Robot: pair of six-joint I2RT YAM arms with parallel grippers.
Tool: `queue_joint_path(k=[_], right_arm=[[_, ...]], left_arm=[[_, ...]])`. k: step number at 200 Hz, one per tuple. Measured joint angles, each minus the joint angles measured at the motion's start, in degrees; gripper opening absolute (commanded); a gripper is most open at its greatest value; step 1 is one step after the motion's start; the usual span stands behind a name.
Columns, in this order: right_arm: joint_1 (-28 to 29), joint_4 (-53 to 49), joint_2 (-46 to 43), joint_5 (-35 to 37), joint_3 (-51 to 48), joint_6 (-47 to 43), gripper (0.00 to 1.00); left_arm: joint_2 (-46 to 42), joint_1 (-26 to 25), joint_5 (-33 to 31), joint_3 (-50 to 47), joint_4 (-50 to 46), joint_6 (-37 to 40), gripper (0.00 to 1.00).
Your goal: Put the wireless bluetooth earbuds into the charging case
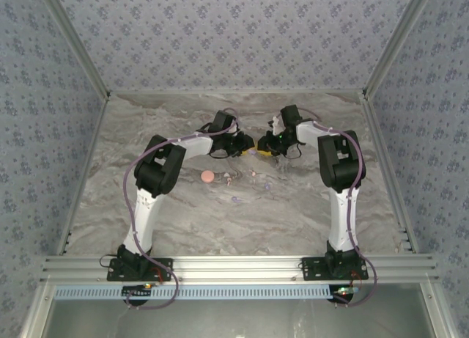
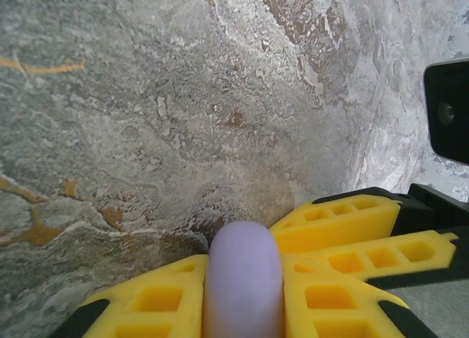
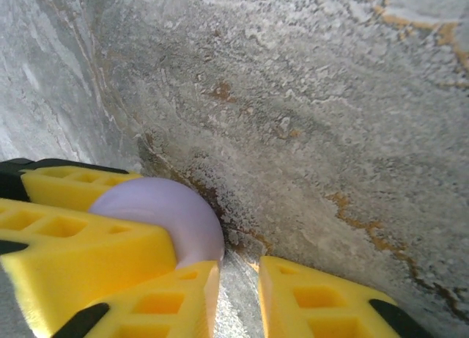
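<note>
The marble-patterned table (image 1: 110, 206) has patterned walls (image 1: 234, 30) at 9, 12 and 3 o'clock. An aluminium rail (image 1: 234, 265) runs along its 6 o'clock edge. Both arms reach in toward the middle of the far half, so wide bare tabletop lies at 9 and 3 o'clock and along the near strip. The left gripper (image 1: 245, 149) and right gripper (image 1: 265, 143) meet tip to tip, well apart from every wall.

In the left wrist view the left gripper's yellow fingers (image 2: 183, 279) are clamped on a lilac charging case (image 2: 244, 279), held on edge. The right gripper's fingers (image 3: 293, 279) stand a narrow slot apart, with bare table showing between them. The case sits at 10 o'clock of that slot, against one fingertip and not between the two.

A pink round case (image 1: 208, 177) lies at 7 o'clock of the left gripper, apart from it. The wireless bluetooth earbuds (image 1: 235, 200) are tiny specks scattered on the table at 6 o'clock of the grippers, between the two arms. They are too small for their shapes to be made out.

The lilac case's lower part is cut off by the frame edge. I cannot tell whether it touches the table or whether its lid is open.
</note>
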Motion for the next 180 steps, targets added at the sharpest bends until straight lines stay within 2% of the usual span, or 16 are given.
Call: queue_joint_path(k=[49, 105, 180], right_arm=[[-1.33, 0.42, -3.89, 0.63, -4.15, -0.04, 0.35], [-2.19, 0.50, -4.81, 0.70, -4.42, -0.04, 0.35], [-2.19, 0.50, -4.81, 0.72, -4.76, -0.07, 0.37]], left_arm=[[-0.46, 0.04, -0.85, -0.46, 0.15, 1.20, 0.22], [-0.87, 0.04, -1.27, -0.68, -0.13, 2.01, 0.35], [-1.01, 0.04, -1.31, -0.74, -0.17, 2.12, 0.36]])
